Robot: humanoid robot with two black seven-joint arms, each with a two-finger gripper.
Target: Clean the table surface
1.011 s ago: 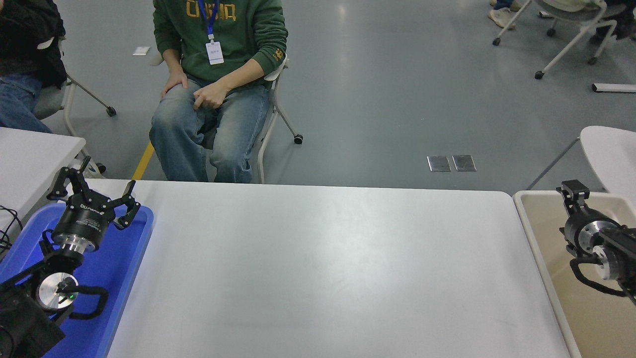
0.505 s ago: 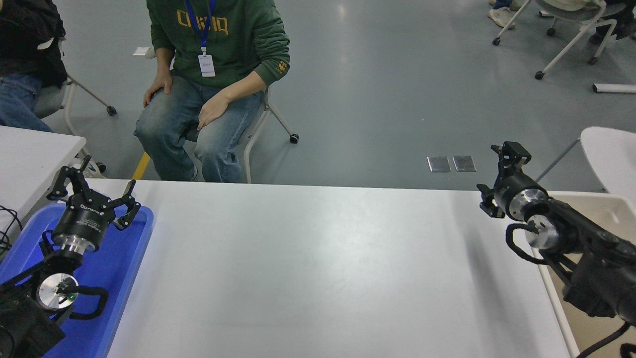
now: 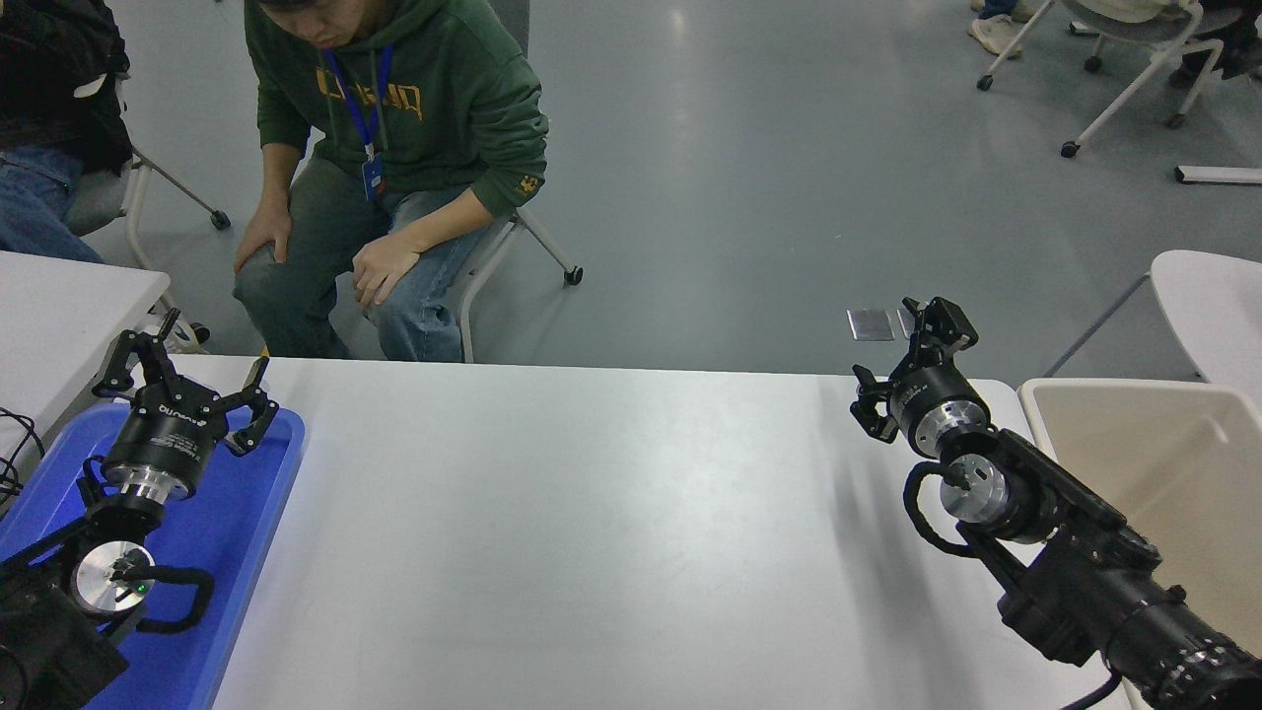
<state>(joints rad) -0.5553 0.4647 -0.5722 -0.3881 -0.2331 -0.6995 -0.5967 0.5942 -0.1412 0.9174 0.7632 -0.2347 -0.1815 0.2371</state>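
Two tools, one bare worktop (image 3: 611, 532) running left-right.
Right tool (image 3: 912, 370), seemingly empty, fingers apart, hangs above its far-right corner; left tool (image 3: 187, 380), spread wide, over blue tray (image 3: 246, 552).

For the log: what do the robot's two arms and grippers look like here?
Both arms are matte black. Each black gripper, left and right, has linked finger bars on a black cylindrical body with a silver wrist ring, a round silver joint cap and a looped black cable. The left body bears white lettering, too small to read.
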